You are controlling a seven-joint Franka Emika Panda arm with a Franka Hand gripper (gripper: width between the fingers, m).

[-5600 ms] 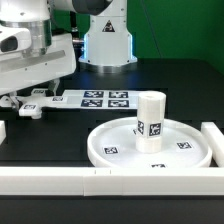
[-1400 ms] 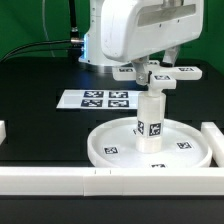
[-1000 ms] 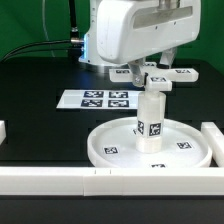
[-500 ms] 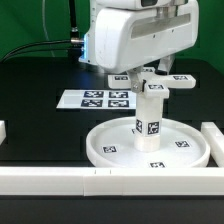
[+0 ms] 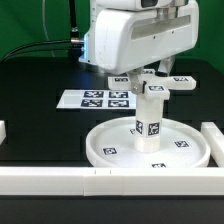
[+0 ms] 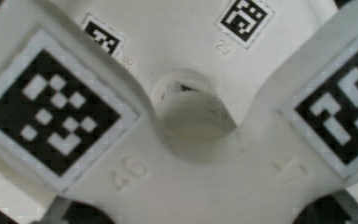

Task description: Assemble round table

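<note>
The large round rimmed disc (image 5: 150,146) lies on the black table near the front. The short thick cylinder (image 5: 150,122) stands upright at its centre. My gripper (image 5: 152,76) is shut on the flat cross-shaped piece (image 5: 153,83) and holds it level right on top of the cylinder. My fingers show below the arm's white body in the exterior view. In the wrist view the cross-shaped piece (image 6: 185,120) fills the picture, with its tags and the notch between two of its arms close up. My fingertips show there at the bottom left and right.
The marker board (image 5: 96,99) lies flat behind the disc on the exterior view's left. Long white border bars run along the front edge (image 5: 60,178) and at the exterior view's right (image 5: 213,134). The arm's base stands at the back.
The arm has carried the cross-shaped piece from the exterior view's left over to the cylinder. In the last second it has sunk slightly onto the cylinder's top.
</note>
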